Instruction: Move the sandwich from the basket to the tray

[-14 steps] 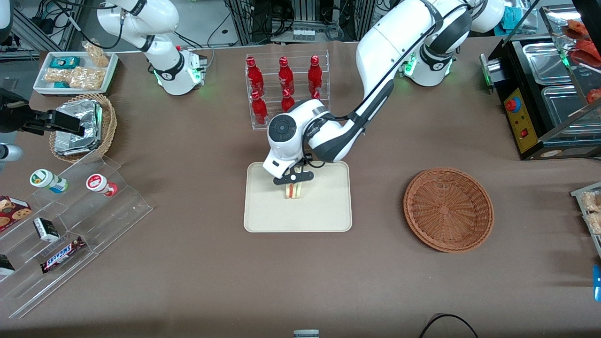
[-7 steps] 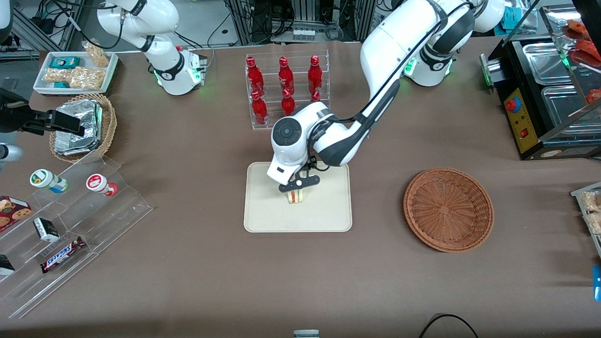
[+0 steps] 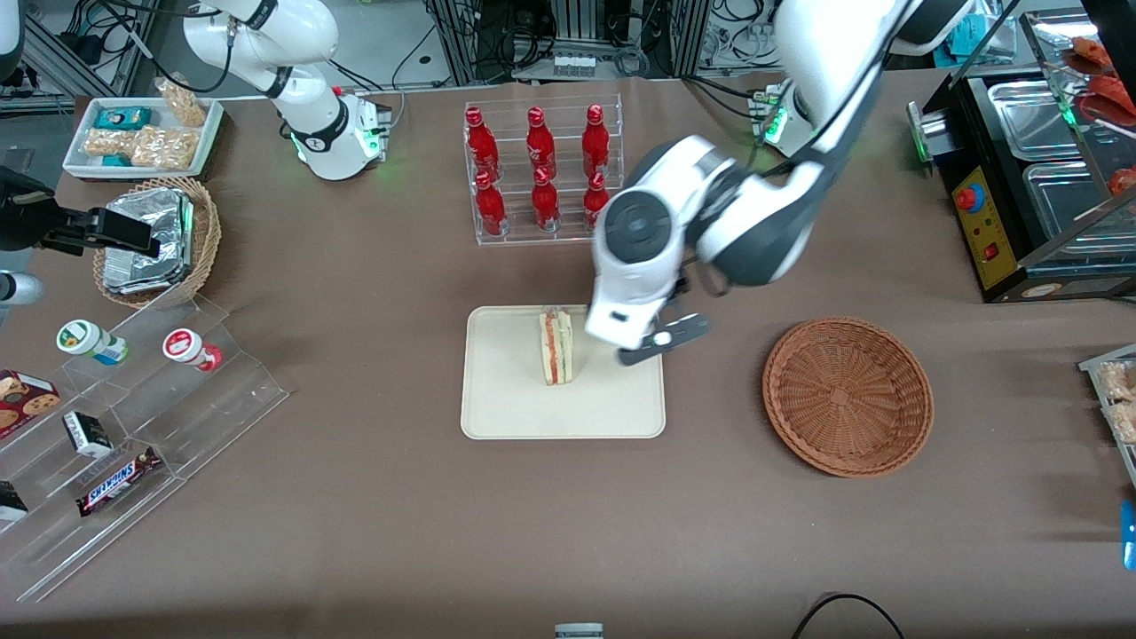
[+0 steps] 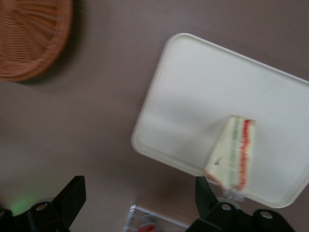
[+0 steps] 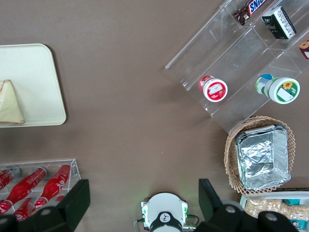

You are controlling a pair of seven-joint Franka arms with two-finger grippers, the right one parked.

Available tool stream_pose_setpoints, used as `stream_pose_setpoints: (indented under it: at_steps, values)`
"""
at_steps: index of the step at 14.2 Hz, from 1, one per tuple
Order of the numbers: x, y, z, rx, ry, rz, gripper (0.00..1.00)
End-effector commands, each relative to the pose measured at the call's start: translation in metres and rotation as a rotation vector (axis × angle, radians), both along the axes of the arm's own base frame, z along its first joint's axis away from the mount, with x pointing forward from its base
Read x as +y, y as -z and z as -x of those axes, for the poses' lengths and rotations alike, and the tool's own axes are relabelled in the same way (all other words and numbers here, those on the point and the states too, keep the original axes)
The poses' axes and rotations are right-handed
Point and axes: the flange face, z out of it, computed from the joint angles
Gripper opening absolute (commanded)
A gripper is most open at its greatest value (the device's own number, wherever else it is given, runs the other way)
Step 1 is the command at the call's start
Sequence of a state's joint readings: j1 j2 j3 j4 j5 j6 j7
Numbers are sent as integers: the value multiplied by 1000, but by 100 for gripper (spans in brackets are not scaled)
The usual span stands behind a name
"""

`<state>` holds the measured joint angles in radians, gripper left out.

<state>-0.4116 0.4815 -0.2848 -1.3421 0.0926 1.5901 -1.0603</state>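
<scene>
Judged nearly finished, going by how things lie on the brown cloth-covered desk (image 3: 355,497).

Largest first: flat cream-coloured rectangular tray with rounded corners (image 3: 506,404), in the middle of the desk, now carrying the load. Next to it, toward the working arm's end and well apart, wide shallow reddish-brown woven wicker basket (image 3: 848,397), with nothing in it in either the front or the left wrist view (image 4: 29,38).

Then the left arm's claw (image 3: 664,339), hanging above the tray's edge nearest the basket, raised off the surface and clear of the load. Spread wide in the left wrist view (image 4: 140,205), with nothing between the black fingers (image 4: 72,195).

Smallest: triangular white-bread sandwich with pink-red and green filling layers (image 3: 556,346), standing on edge on the tray, near the rim farther from the front camera, filling stripes facing up. Seen in the left wrist view (image 4: 234,154) resting alone on the tray surface (image 4: 203,96), touched by nothing.

Transfer itself looks done: out of the basket, on the tray, released. Left, at most: drawing the arm away, and a check that the wedge does not topple, since standing on a narrow edge seems less steady than lying flat.
</scene>
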Motion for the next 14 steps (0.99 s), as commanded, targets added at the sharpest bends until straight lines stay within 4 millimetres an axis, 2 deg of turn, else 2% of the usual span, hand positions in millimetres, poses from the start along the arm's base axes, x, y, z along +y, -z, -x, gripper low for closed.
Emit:
stream_pose_setpoints:
  at_steps: [1, 3, 5, 8, 9, 14]
  values:
    - [72, -30, 2, 78, 35, -26, 100]
    - [121, -55, 0, 138, 56, -31, 100]
    - [184, -80, -6, 181, 57, -22, 100]
    - [256, -103, -9, 223, 37, -1, 100]
    - [271, -108, -8, 229, 25, 3, 100]
    - [295, -107, -9, 229, 37, 5, 100]
